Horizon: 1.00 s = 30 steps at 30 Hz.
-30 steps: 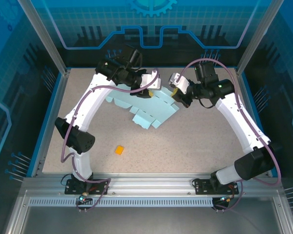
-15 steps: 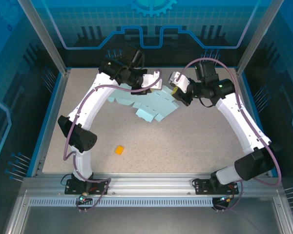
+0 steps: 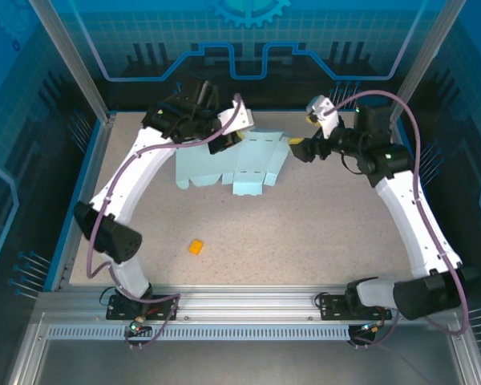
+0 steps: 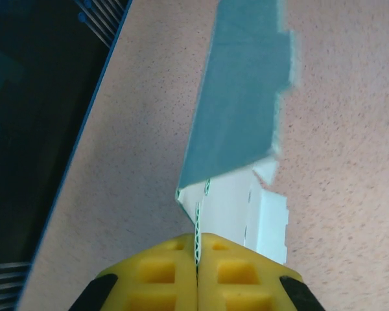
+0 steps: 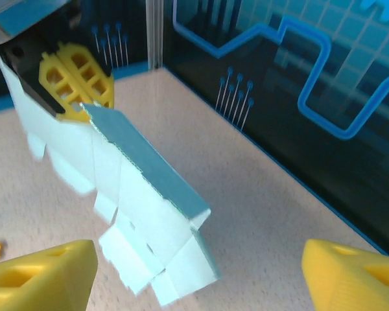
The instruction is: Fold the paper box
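Just popped my right claw [image 3: 308, 127] open, upper right; left claw [image 4: 196, 249] pinches the paper box [image 3: 232, 164] edge, steadying it.

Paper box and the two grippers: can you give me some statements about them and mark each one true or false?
1. The left gripper is shut on an edge of the paper box. True.
2. The right gripper is clamped on the card too. False: its jaws stand wide open, gripping nothing.
3. The orange block lies on the card. False: it lies on the bare table, apart from it, nearer the arm bases.
4. The card is an open sheet with flaps, not a closed box. True.
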Available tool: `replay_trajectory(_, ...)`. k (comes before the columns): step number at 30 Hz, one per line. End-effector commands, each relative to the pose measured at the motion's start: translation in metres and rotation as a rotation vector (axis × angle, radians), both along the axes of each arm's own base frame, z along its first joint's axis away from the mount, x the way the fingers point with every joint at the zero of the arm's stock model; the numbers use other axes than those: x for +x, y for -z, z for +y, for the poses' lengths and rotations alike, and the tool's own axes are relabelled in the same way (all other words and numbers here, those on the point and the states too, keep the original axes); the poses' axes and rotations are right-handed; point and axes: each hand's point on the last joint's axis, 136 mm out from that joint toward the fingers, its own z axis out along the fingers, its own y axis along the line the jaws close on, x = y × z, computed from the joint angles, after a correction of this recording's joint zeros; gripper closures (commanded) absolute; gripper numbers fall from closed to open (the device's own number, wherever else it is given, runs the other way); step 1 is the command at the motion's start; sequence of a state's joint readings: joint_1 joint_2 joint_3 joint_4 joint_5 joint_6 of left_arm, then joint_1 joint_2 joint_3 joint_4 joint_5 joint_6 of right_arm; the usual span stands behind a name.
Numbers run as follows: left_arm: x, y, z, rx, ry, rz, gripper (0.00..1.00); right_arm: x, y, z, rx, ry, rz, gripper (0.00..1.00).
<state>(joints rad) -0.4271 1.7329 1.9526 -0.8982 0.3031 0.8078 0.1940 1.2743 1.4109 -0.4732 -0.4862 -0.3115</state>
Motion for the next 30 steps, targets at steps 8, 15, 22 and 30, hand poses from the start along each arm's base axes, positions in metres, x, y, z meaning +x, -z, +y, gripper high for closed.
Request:
replay_trajectory(8,-0.022,-0.066,0.017,-0.538,-0.099,0.065,1.0,0.022,0.046,0.024,0.171,-0.194,0.042,0.18)
replay_trajectory(15,-0.03,-0.067,0.03,-0.615,-0.093,0.083,1.0,0.03,0.058,0.028,0.19,-0.267,0.047,0.23)
replay_trajectory(22,-0.033,-0.067,0.03,-0.628,-0.073,0.086,1.0,0.027,0.05,0.027,0.238,-0.356,0.041,0.39)
replay_trajectory(30,-0.032,-0.064,0.029,-0.638,-0.069,0.101,1.0,0.025,0.04,0.025,0.253,-0.383,0.036,0.62)
